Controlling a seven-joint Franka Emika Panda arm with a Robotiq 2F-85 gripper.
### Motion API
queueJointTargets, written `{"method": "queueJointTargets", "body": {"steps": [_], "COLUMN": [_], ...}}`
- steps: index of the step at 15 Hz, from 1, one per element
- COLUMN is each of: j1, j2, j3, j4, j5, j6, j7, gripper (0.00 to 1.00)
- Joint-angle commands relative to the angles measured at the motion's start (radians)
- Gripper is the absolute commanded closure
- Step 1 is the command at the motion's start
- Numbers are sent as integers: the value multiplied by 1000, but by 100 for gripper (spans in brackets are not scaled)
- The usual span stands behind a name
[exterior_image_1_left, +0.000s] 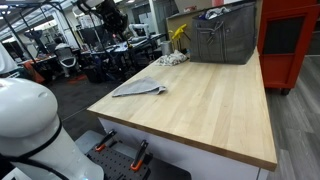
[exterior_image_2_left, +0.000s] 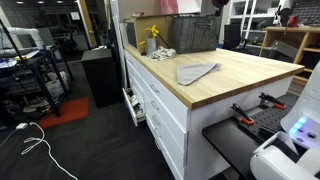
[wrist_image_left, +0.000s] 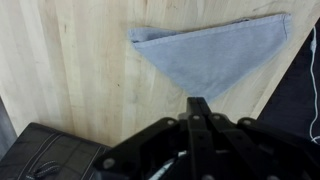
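Since the gripper (wrist_image_left: 197, 102) shows clearly only in the wrist view, that view best tells how it stands. Its fingers are pressed together with no gap, and nothing is between them. Their tips sit at the lower point of the cloth (wrist_image_left: 215, 50) as the camera sees it. They are well above the cloth rather than on it.

The cloth is grey-blue and lies flat on the bench (wrist_image_left: 70, 70) in a triangle, seemingly folded, with its long edge away from the gripper. In both exterior views it lies alone on the open wood (exterior_image_1_left: 140, 89) (exterior_image_2_left: 195, 72), near one long edge of the bench and well apart from everything else on it.

At the far end of the bench stands a grey bin (exterior_image_1_left: 225, 40), with a yellow thing (exterior_image_1_left: 180, 35) just beside it. The bin also (wrist_image_left: 50, 155) shows on the bench in the wrist view.

Judged from how things lie, the cloth is down, spread and free. It has no lifted corner and no part of it is pinched. The pictures show nothing about the cloth left undone, and the gripper is well above it.
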Motion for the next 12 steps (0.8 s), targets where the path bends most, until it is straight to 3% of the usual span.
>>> {"method": "queueJointTargets", "body": {"steps": [1, 3, 8, 12], "j1": [-20, -16, 8, -4], "j2": [1, -8, -3, 11], "j3": [17, 31, 99, 175], "j4": [0, -8, 11, 21], "j5": [12, 24, 121, 134], "j6": [-1, 32, 25, 11], "j7": [-10, 18, 134, 251], "gripper": [72, 64, 27, 0]}}
